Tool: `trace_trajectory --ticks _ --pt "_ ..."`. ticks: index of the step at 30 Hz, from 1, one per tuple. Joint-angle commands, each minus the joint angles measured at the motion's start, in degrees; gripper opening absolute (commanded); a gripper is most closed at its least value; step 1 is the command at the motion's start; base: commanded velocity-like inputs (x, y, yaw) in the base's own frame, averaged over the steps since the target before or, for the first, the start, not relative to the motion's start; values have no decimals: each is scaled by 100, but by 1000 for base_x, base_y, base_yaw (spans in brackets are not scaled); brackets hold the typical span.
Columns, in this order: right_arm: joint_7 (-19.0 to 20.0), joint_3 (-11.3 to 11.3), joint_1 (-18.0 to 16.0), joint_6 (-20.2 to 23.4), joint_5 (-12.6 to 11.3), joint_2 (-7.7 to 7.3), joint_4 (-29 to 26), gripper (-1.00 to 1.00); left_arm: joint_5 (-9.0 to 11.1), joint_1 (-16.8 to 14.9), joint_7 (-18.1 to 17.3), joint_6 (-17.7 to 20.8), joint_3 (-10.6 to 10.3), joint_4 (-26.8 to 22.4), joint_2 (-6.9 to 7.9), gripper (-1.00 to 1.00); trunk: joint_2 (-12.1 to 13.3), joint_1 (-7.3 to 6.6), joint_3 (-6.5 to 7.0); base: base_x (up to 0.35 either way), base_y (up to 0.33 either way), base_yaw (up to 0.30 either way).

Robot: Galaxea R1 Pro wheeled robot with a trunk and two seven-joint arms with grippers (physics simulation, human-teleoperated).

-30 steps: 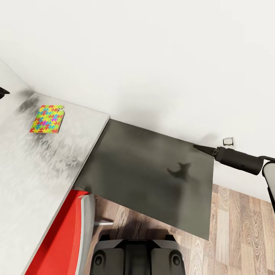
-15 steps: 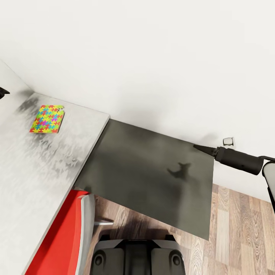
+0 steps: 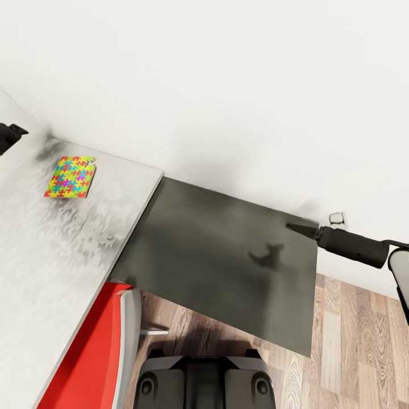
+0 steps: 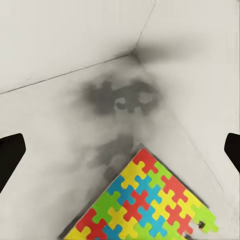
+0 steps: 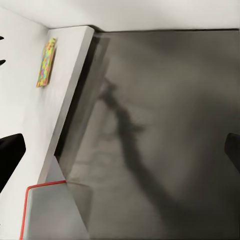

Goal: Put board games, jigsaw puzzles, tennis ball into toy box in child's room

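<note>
Jigsaw puzzle flat on light counter near the wall corner. Left gripper spread wide, empty, hovering just short of it. Right gripper likewise agape over the dark wing.

The right arm is held out at the right. Both grippers' jaws are spread wide, nothing between them.

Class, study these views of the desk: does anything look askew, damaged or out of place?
One small flaw: the jigsaw puzzle lying flat on the light grey table has a dark gap at one corner, as if a piece is missing. It also sits slightly skewed to the table's edge. Nothing else stands out.
</note>
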Motion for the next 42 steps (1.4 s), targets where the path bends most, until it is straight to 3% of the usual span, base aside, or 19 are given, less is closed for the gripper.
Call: trace_trajectory --ticks 1,22,42 --pt "32 -3 28 28 25 4 -14 100 57 3 34 -22 -44 -2 -26 100 -9 3 -7 0 0 0" --pt "20 14 197 28 24 16 -80 100 53 82 -28 -806 -55 305 -378 100 -9 3 -114 0 0 0" --pt "19 11 210 28 24 16 -91 100 40 97 -43 -998 -59 534 -483 100 -9 3 -288 0 0 0"
